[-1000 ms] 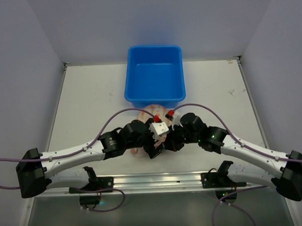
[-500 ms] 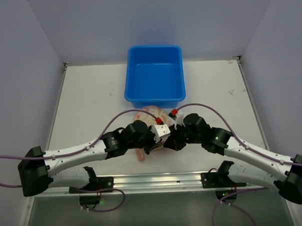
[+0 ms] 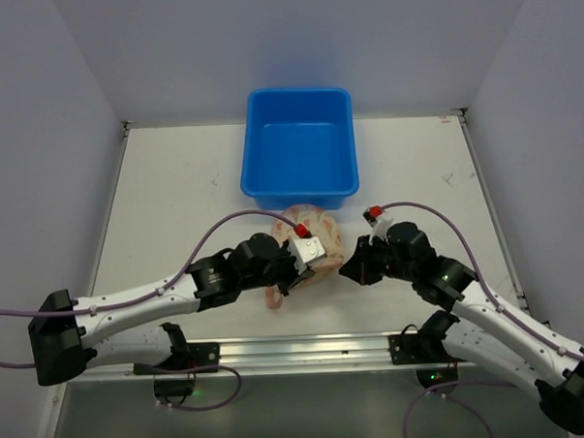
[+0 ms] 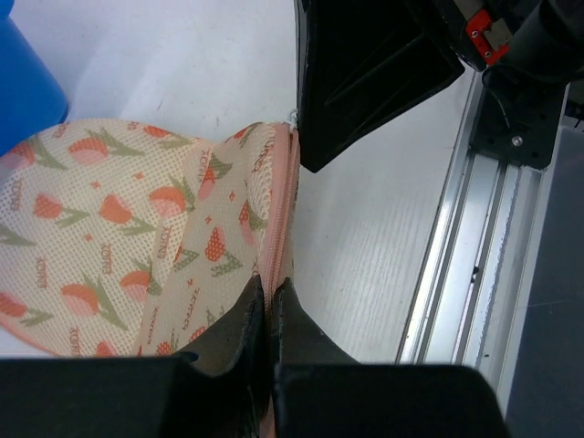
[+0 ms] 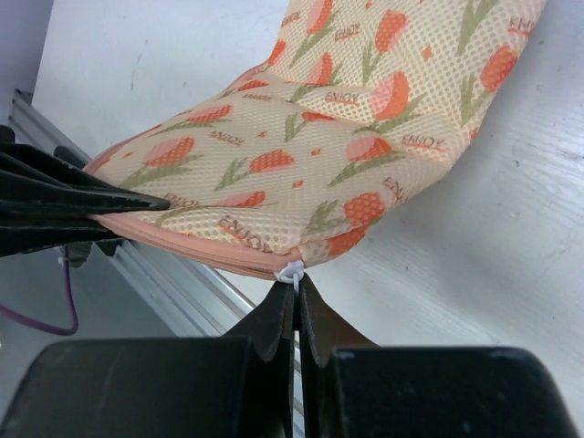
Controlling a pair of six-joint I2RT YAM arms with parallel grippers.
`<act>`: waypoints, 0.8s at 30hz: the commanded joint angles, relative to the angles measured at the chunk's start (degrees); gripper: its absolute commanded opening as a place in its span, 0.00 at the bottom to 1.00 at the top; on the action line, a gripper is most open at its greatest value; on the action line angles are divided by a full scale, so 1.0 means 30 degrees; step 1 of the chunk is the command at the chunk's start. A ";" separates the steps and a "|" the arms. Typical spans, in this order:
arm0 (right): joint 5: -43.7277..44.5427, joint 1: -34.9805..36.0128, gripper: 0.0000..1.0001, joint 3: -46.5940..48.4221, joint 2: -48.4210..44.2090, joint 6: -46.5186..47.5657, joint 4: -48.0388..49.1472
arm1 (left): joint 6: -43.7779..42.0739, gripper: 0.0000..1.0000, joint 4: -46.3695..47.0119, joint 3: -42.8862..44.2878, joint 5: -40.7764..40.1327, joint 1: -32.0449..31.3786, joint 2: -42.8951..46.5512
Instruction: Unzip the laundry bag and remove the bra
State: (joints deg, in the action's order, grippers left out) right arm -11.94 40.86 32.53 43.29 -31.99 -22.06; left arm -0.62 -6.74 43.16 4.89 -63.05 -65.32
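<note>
Between the closed fingertips of your right pincer (image 5: pixel 297 294) sits the small white zipper pull (image 5: pixel 290 270), pinched at the very tip of the laundry bag (image 5: pixel 347 128). Your left pincer (image 4: pixel 269 306) is clenched too, biting the pink zipper edging (image 4: pixel 281 205) further along the same seam. That pairing makes sense: one hand anchors the fabric so the other can drag the pull without the whole bag sliding along.

The seam runs taut between the two grips, and no gap shows in it from either wrist view, so judge the unzipping as barely begun, if at all. The bra is nowhere in sight. Presumably it is inside the mesh, but you cannot confirm that here.

From above, the bag lies at the middle of the table (image 3: pixel 174 185), with your left hand at its 8 o'clock and your right at its 3 o'clock. The blue tub (image 3: pixel 299 146) stands just beside the bag at 12 o'clock, so there is little slack that way. The metal rail (image 3: pixel 307 346) marks the table's near edge at 6 o'clock, close under both wrists.

Open surface stretches toward 3 o'clock and 9 o'clock. The likeliest clean line for the pull follows the curved edging, and the right arm has free room on its own side for that.
</note>
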 commanded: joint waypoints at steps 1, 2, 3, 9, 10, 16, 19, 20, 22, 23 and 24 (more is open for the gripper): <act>0.0641 -0.1138 0.00 -0.0356 -0.0572 -0.0645 -0.1141 | 0.0032 0.00 -0.0418 -0.0323 -0.1276 0.0097 0.0708; 0.0642 -0.1314 0.00 -0.0443 -0.0427 -0.0762 -0.1170 | 0.0032 0.00 -0.0447 -0.0323 -0.1306 0.0097 0.0767; 0.0526 -0.1490 0.00 -0.0502 -0.0280 -0.0937 -0.1171 | 0.0003 0.00 -0.0564 -0.0323 -0.1422 0.0097 0.0912; -0.0324 -0.1814 0.00 -0.0737 0.0514 -0.0648 -0.0498 | 0.0734 0.00 -0.0362 -0.0411 -0.0928 0.0098 0.0916; -0.0267 -0.1814 0.00 -0.0708 0.0396 -0.0588 -0.0468 | 0.0793 0.00 -0.0244 -0.0382 -0.0693 0.0097 0.0740; 0.0580 -0.1785 0.34 0.0082 -0.1097 -0.0119 -0.2277 | 0.1232 0.67 0.0928 0.0174 0.1475 0.0097 -0.0726; 0.1079 -0.1785 0.57 0.0580 -0.1859 0.0057 -0.3160 | 0.1729 0.99 0.1075 0.0730 0.1741 0.0097 -0.0932; 0.1284 -0.1785 0.61 0.0842 -0.2035 0.0086 -0.3685 | 0.1934 1.00 0.1105 0.0993 0.1596 0.0126 -0.0903; 0.1754 -0.1814 0.71 0.1078 -0.2531 0.0116 -0.4127 | 0.2518 1.00 0.0901 0.1374 0.1040 0.0098 -0.0785; 0.1900 -0.1785 0.74 0.1369 -0.2622 0.0116 -0.4478 | 0.2783 1.00 0.0668 0.1869 0.0690 0.0097 -0.0785; 0.2047 -0.1814 0.76 0.1517 -0.2681 0.0145 -0.4568 | 0.3076 1.00 0.0260 0.2106 -0.0097 0.0126 -0.0814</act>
State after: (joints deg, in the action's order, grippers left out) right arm -8.80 35.62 33.28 36.38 -32.38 -32.27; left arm 5.32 -6.74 44.62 7.46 -63.00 -68.36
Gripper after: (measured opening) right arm 0.733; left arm 0.997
